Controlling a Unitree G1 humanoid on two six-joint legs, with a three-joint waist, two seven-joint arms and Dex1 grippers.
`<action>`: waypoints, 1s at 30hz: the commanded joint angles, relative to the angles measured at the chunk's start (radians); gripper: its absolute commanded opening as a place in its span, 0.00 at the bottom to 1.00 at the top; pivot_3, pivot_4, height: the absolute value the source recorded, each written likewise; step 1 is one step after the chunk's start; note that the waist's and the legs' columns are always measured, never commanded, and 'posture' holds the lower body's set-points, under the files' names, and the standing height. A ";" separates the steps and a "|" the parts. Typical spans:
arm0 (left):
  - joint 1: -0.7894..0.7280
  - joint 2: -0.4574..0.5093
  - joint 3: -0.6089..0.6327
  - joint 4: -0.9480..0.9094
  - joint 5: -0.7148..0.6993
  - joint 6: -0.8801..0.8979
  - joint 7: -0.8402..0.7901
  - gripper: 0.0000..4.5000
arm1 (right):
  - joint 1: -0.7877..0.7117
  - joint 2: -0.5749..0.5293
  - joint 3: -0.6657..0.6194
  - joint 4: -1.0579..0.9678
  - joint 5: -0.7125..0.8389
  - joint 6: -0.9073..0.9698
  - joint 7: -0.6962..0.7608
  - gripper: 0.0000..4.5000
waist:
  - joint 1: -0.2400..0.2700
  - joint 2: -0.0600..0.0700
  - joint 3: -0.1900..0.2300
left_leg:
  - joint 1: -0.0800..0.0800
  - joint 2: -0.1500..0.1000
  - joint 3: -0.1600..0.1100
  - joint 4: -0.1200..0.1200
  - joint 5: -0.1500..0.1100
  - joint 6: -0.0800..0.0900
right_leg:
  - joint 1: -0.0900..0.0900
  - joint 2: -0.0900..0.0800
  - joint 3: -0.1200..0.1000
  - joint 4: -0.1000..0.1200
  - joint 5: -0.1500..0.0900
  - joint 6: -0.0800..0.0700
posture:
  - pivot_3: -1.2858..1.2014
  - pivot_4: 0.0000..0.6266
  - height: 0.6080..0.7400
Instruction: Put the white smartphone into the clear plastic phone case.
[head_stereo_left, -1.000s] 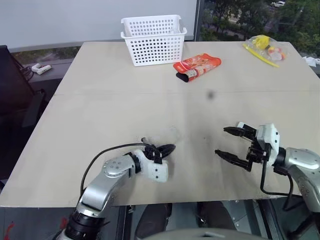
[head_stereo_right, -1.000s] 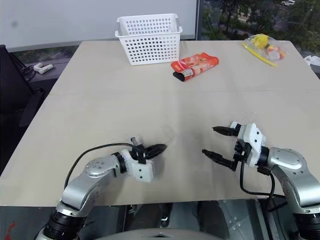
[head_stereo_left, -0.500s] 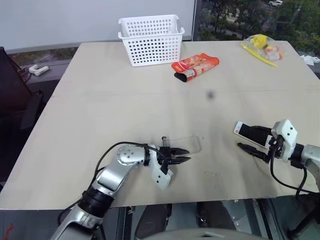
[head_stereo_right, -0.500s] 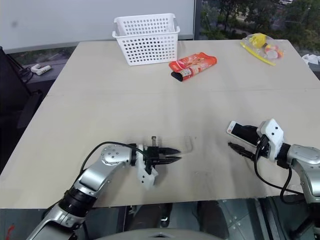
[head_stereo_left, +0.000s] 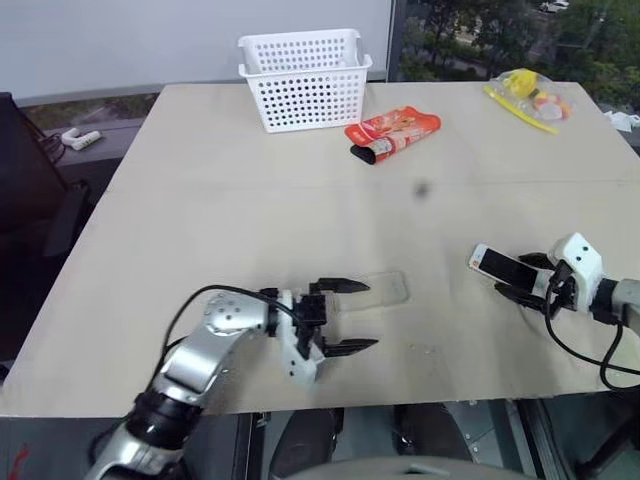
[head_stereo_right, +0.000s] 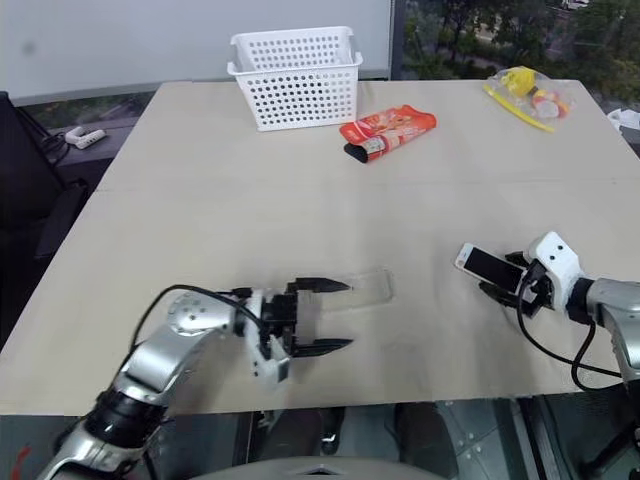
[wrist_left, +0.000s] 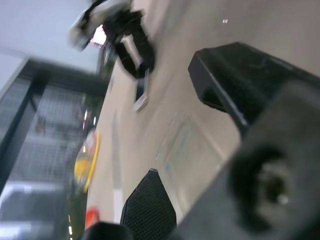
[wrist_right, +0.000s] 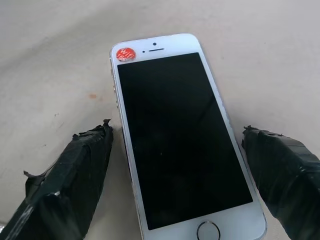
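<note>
Clear plastic phone case (head_stereo_left: 378, 288) lies empty near the table's front edge, left gripper (head_stereo_left: 345, 315) beside it, fingers wide. White smartphone (wrist_right: 179, 135) flat at right, between right gripper's (head_stereo_left: 527, 279) spread fingers, ungrasped. Pickup and insertion both remain.

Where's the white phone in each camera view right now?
Left eye: phone at right, beside right claw.
Right eye: at right.
Left wrist: small, upper middle.
Right wrist: centre, screen up.
Shared landmark: clear case, left of the phone.
</note>
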 joint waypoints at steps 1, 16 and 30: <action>0.018 -0.020 0.166 -0.137 -0.310 0.239 0.163 0.99 | 0.007 -0.022 0.021 0.053 -0.003 0.033 0.058 1.00 | 0.002 0.000 0.000 | 0.000 0.000 -0.001 0.001 0.000 0.000 | 0.001 -0.001 -0.001 0.000 0.000 0.000 | 0.52 0.24 1.00; 0.053 0.064 0.217 -0.263 -0.680 0.539 0.309 1.00 | -0.032 -0.049 0.072 0.155 -0.044 0.015 0.136 0.61 | 0.002 -0.003 -0.002 | 0.002 -0.001 -0.001 0.002 0.000 0.000 | 0.004 0.004 -0.001 0.000 0.000 0.000 | 0.52 0.24 1.00; 0.016 0.019 0.188 -0.219 -0.598 0.523 0.396 1.00 | -0.008 0.018 0.003 -0.018 0.038 0.038 0.088 0.61 | -0.001 -0.003 -0.003 | 0.002 0.000 -0.001 0.001 0.000 0.000 | 0.004 0.003 -0.001 0.000 0.000 -0.001 | 0.52 0.24 1.00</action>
